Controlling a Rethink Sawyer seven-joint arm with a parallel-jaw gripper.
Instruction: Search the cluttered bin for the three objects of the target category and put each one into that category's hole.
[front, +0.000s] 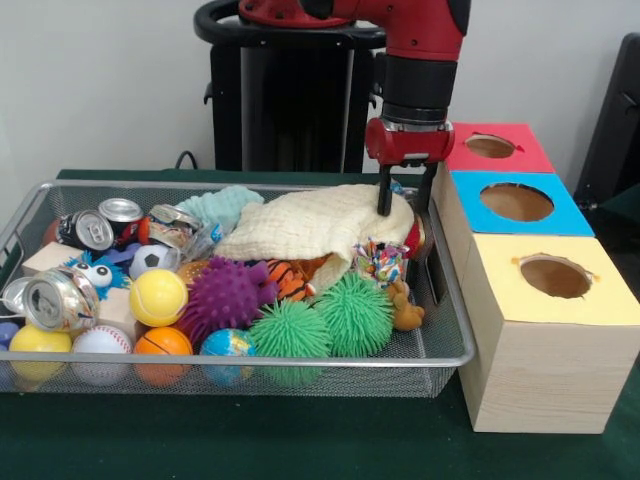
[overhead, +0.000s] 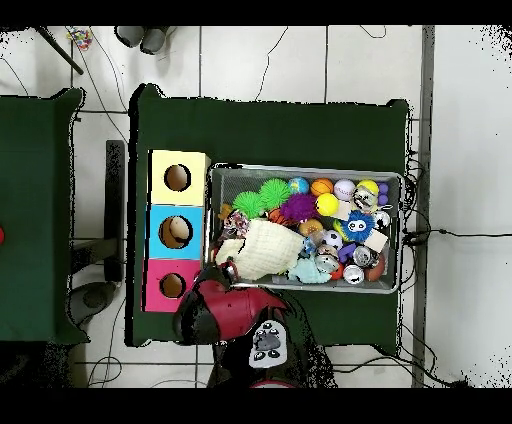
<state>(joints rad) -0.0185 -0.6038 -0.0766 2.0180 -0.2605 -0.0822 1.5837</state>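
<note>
My gripper (front: 406, 208) hangs open at the right end of the wire bin (front: 452, 330), its left finger (front: 384, 198) touching a cream cloth (front: 320, 225). Just under the fingers a red can (front: 415, 237) peeks out from the cloth. Crushed cans (front: 62, 300) (front: 85, 230) (front: 122, 213) lie at the bin's left end. Balls fill the front: a yellow tennis ball (front: 158, 297), a basketball (front: 163, 344), a baseball (front: 100, 345) and a globe ball (front: 227, 345). To the right stand the red (front: 525, 150), blue (front: 570, 210) and yellow (front: 610, 300) hole boxes. In the overhead view the gripper (overhead: 229, 267) sits at the bin's corner nearest the red box (overhead: 172, 285).
Purple (front: 228, 295) and green (front: 290, 330) (front: 355, 315) spiky balls, a tiger plush (front: 290, 280), a brown plush (front: 405, 305) and a teal cloth (front: 220, 205) crowd the bin. The bin's right wall stands close to the boxes.
</note>
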